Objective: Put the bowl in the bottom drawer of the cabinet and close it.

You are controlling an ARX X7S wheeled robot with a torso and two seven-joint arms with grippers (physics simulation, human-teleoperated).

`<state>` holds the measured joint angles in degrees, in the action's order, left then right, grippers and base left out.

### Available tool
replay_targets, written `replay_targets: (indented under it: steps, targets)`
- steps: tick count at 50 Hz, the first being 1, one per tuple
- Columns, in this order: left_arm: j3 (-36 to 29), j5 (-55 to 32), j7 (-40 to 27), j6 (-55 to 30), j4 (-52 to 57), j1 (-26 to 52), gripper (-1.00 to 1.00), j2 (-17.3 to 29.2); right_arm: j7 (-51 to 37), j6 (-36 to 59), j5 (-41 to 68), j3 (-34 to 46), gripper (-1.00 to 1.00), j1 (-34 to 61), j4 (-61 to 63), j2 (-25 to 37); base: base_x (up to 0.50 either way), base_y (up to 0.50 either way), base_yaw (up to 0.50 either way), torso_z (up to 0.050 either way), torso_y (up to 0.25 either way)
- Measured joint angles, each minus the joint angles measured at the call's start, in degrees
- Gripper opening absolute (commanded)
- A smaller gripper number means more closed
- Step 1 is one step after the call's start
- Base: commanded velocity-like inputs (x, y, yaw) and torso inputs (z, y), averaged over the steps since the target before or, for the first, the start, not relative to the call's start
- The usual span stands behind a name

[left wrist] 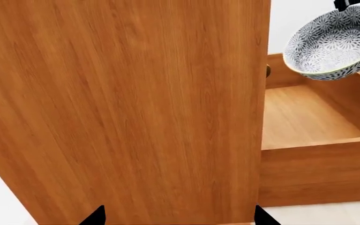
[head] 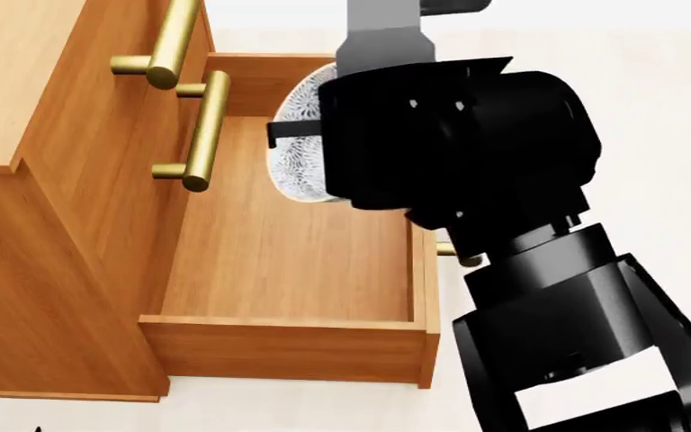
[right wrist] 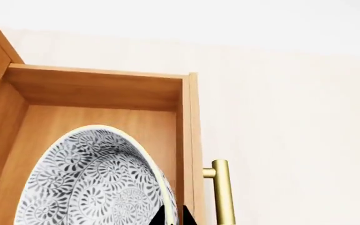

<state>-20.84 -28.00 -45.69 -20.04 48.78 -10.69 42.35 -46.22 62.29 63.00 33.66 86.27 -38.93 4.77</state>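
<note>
Right now the bowl (left wrist: 332,41) hangs tilted over the open bottom drawer (head: 285,252), clear of the drawer floor, carried by the right pincer (right wrist: 170,216), which is clamped on its rim w/ one finger inside and one outside. Left pincer (left wrist: 176,218) sits close against the cabinet (left wrist: 123,103) side; only its two fingertips show, set apart w/ nothing between, so it reads as spread and empty. Bowl looks like glazed ceramic: stiff, prob light, slick and chip-prone, so a rim pinch is the sensible hold but could slip or pivot. Judging by this, best lowered gently, foot down, before release. Drawer handle (right wrist: 222,192) is just beside the bowl
</note>
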Motion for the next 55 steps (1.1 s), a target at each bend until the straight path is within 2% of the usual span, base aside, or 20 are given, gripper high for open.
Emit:
replay_targets:
  steps: [55]
  targets:
    - [-0.01,-0.59,-0.42,0.68,-0.13,-0.05,1.0,0.66,4.77,-8.44,3.17,2.92,-1.0,-4.86,-1.01,-1.34,0.0,0.0,0.0,0.0,0.0]
